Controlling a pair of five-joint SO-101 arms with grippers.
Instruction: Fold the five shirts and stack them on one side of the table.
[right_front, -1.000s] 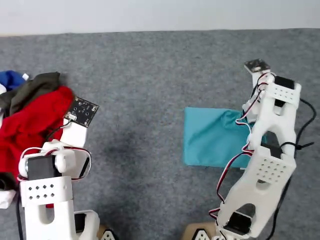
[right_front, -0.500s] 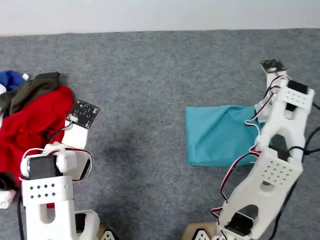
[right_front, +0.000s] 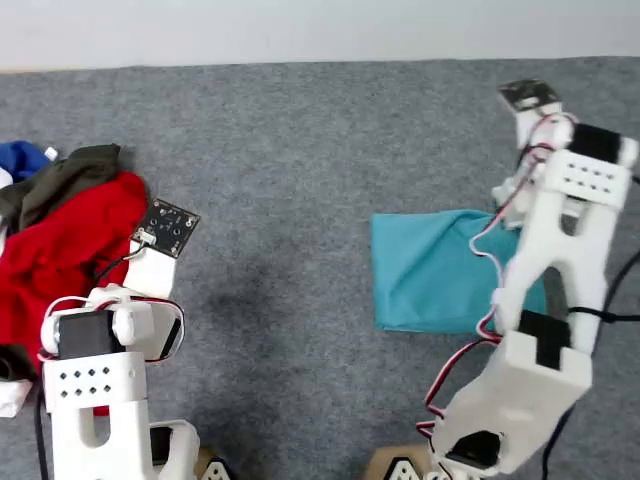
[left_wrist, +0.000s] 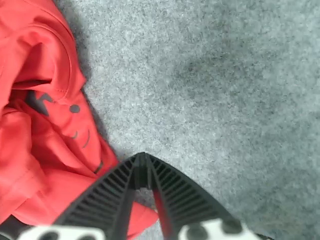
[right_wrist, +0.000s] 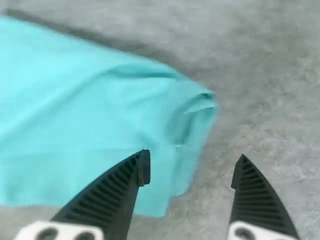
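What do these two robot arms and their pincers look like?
The left arm and right arm are blocky white shells dotted with small holes, with black motors at the joints. Red, white and black wires run along them, and each wrist carries a small circuit board. The left gripper and right gripper have black, ribbed, pointed fingers.

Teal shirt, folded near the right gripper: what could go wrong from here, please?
1. The right gripper is open, one finger over the teal shirt near its bunched corner, the other over bare table. Closing there may catch only the top layer and undo the fold.
2. The red shirt lies crumpled against a dark green shirt; pulling it with the left gripper may drag that one along.
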